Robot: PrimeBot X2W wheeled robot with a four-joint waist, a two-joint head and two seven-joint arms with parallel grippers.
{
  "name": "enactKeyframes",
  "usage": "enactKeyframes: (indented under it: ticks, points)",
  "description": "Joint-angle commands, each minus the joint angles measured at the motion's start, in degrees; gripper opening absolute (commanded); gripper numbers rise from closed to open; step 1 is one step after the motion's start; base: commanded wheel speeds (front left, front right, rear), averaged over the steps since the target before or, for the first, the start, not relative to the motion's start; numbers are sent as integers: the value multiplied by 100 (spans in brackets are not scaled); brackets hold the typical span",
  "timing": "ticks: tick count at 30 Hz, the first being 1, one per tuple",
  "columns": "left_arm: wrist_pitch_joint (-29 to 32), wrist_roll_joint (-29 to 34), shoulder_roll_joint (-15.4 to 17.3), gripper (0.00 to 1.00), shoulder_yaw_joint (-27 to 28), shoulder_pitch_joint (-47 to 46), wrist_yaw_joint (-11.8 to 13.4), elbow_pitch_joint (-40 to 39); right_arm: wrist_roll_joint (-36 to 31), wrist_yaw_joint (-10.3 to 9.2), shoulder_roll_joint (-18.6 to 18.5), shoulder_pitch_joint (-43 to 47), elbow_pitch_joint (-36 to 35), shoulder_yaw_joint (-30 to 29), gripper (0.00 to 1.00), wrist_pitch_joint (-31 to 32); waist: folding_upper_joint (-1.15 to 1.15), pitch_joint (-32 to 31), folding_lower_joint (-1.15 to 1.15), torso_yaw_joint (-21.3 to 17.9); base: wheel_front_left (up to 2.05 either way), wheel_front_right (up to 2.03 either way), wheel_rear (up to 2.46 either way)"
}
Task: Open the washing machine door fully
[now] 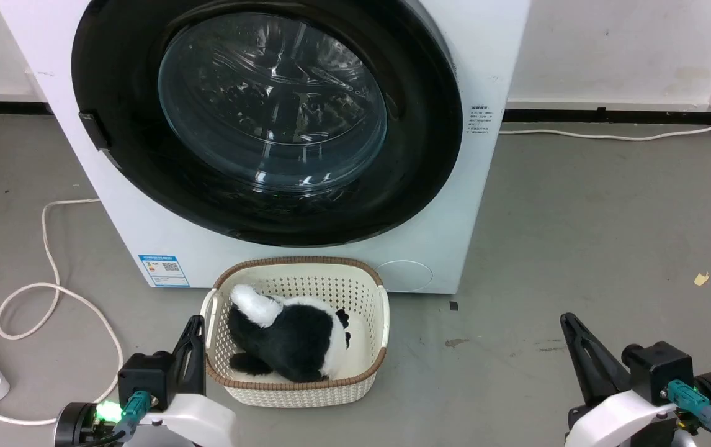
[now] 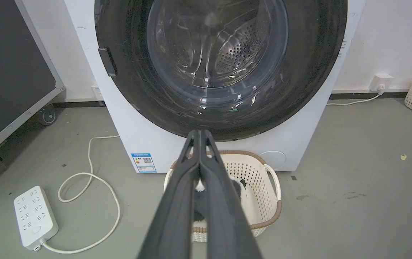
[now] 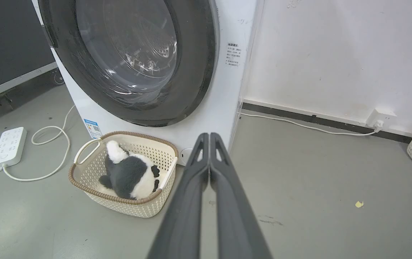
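— Straight ahead of us, on the front of the white washing machine [image 1: 498, 56], the washing machine door [image 1: 272, 105] is sitting shut, lying flush against the panel.

— We are seeing a wide glossy black rim ringing a bulging clear glass bowl. The glass is catching highlights, and the perforated steel drum [image 2: 234, 54] is showing through it in the left wrist view.

— A small dark tab [image 1: 95, 130] is sticking out on the rim's left side, and a blue sticker [image 1: 164, 270] is sitting low on the machine's front.

— Below the door, a cream basket [image 1: 306, 262] is standing on the grey floor [image 1: 579, 217], just in front of the machine. A black-and-white plush toy [image 1: 293, 338] is lying in it.

— Our left gripper [image 1: 195, 323] is hovering beside the basket's left handle with its fingers pressed together, holding nothing. Our right gripper [image 1: 569, 321] is hanging well to the right over the floor, fingers likewise pressed together and empty. Neither is touching the door.
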Motion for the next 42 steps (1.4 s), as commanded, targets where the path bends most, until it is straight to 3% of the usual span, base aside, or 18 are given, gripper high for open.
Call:
enactKeyframes:
  ticks: [1,42]
  points:
    - [2,51,4,0,1,-85,16,-23,-42,-9,30,-70,-27,-3,0,3,0,0,0,0,0,0,0]
    - [2,51,4,0,1,-85,16,-23,-42,-9,30,-70,-27,-3,0,3,0,0,0,0,0,0,0]
